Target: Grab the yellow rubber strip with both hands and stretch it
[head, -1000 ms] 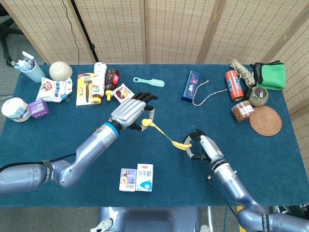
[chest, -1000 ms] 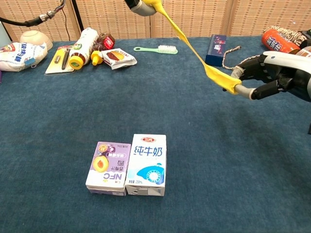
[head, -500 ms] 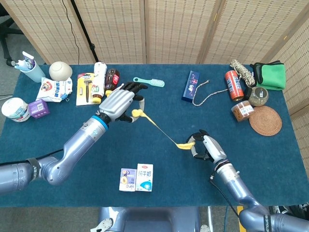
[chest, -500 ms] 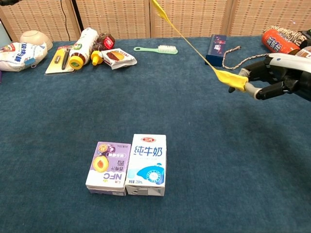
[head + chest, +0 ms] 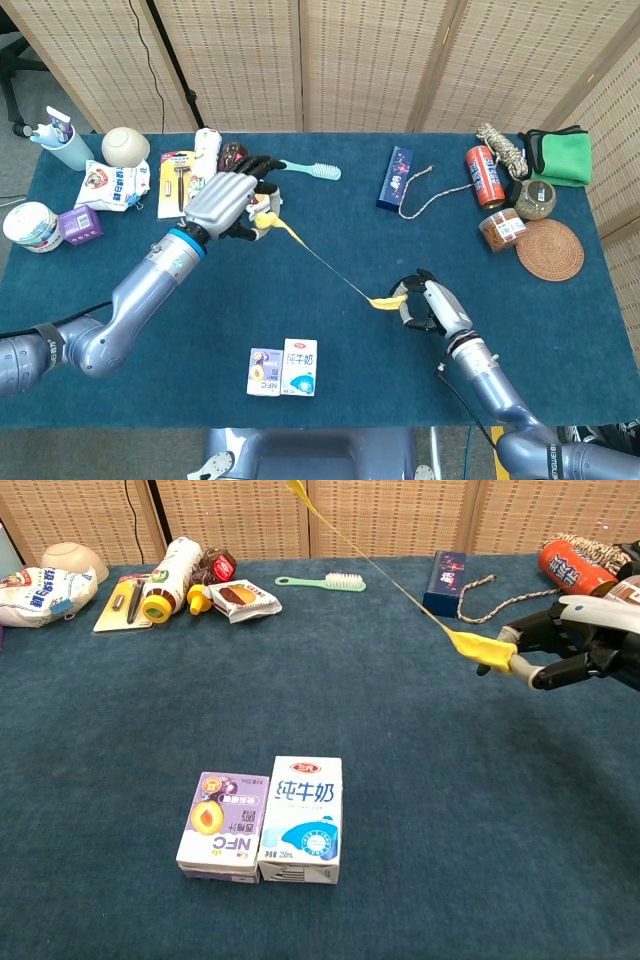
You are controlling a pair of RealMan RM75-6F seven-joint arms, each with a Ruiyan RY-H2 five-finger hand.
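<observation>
While one end of the yellow rubber strip (image 5: pixel 325 264) is pinched in the left hand (image 5: pixel 229 203) and the other in the right hand (image 5: pixel 427 303), above the table (image 5: pixel 560 330), both ends should be held tight and pulled slowly.

Yellow rubber strip (image 5: pixel 330 267) bright against dark teal table cloth (image 5: pixel 330 340). Silver-grey left hand (image 5: pixel 225 200), blue wrist ring. Purple carton (image 5: pixel 222 825) beside white-and-blue carton (image 5: pixel 300 820). Mint-green brush (image 5: pixel 308 169), red can (image 5: pixel 485 176), green cloth (image 5: pixel 561 156).
</observation>
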